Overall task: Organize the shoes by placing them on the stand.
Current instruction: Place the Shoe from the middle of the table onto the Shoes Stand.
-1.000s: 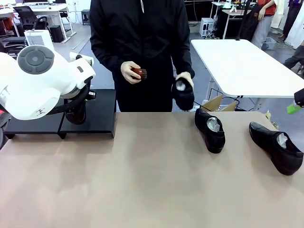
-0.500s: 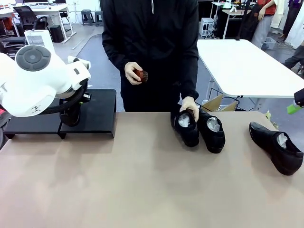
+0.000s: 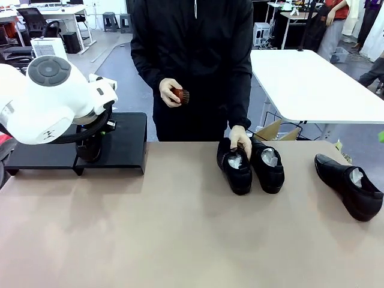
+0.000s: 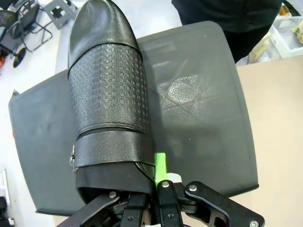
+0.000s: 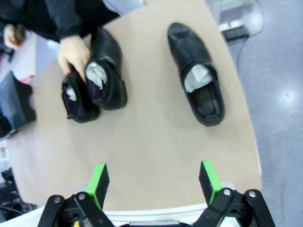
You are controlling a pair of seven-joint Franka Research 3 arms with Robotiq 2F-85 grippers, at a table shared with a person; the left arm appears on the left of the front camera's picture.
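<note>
My left gripper (image 4: 142, 189) is shut on the heel of a glossy black shoe (image 4: 108, 90), holding it over the matte-black stand (image 4: 199, 104); whether the shoe rests on the stand cannot be told. In the front view this shoe (image 3: 90, 150) sits under my left arm at the stand (image 3: 127, 135). A person's hand (image 3: 239, 137) rests on a second shoe (image 3: 235, 167) standing beside a third shoe (image 3: 267, 163) on the table. The fourth shoe (image 3: 351, 185) lies at the right. My right gripper (image 5: 154, 182) hangs open high above the table, well apart from that shoe (image 5: 196, 80).
The person stands at the far side and holds a small brown brush (image 3: 179, 95) in the other hand. A white table (image 3: 312, 84) stands behind on the right, with a cardboard box (image 3: 273, 131) below it. The tan table (image 3: 180, 240) is bare in front.
The person has lowered the shoe from the air and set it on the table beside the other one. My right gripper's green pad has slid almost off the right edge.
</note>
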